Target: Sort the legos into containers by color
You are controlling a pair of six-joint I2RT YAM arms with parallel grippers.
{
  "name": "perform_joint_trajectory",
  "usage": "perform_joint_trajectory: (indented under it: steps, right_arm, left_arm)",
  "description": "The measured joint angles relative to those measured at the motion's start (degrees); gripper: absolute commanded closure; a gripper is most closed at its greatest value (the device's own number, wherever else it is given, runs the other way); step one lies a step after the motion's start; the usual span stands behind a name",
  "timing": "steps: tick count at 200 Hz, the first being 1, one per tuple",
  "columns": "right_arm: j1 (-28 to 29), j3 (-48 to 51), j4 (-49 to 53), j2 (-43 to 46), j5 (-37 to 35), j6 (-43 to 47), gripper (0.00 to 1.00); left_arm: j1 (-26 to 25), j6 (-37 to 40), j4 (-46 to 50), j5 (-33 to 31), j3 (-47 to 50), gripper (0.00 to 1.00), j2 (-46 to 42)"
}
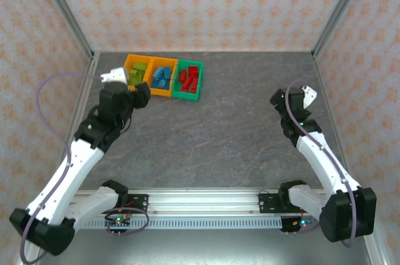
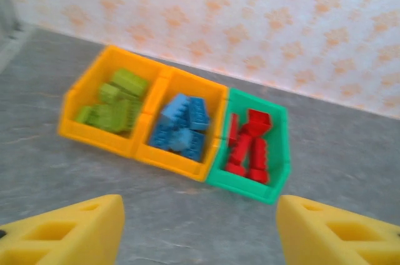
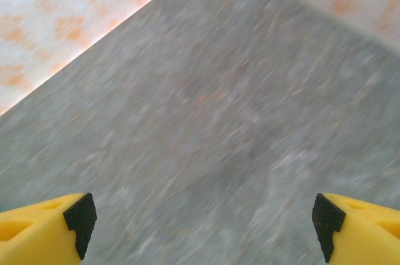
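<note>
Judged essentially done: red legos (image 2: pixel 250 146) inside green container (image 2: pixel 240 185), blue legos (image 2: pixel 181 129) in orange container (image 2: pixel 169 160) touching it, lime legos (image 2: pixel 112 107) in end orange container (image 2: pixel 94 137) beyond. Left tool (image 2: pixel 200 222) parted, empty, near end orange container; right tool (image 3: pixel 203 221) parted wide, empty, well apart from it. Grey mottled table (image 1: pixel 237 134), walled by orange-patterned panels (image 1: pixel 206 9).

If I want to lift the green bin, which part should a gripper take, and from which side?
Probably the outer long wall of the green bin, from above, one finger on each side. That wall stands free; the opposite one touches an orange bin, and red bricks crowd the middle.
</note>
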State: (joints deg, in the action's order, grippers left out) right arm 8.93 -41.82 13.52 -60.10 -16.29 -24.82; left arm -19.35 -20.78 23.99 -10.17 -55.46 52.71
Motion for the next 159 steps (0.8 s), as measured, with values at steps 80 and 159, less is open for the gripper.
perform_joint_trajectory:
  steps: [80,159]
  right_arm:
    - [-3.91,12.92,-37.27,-25.86,-9.18,18.78,0.06]
    - [-4.59,18.51,-56.24,-26.75,-0.04,24.28,0.01]
  left_arm:
    - [7.96,15.13,-28.87,-15.93,30.32,0.0,6.88]
    - [20.17,18.05,-62.66,8.09,34.16,0.0,34.21]
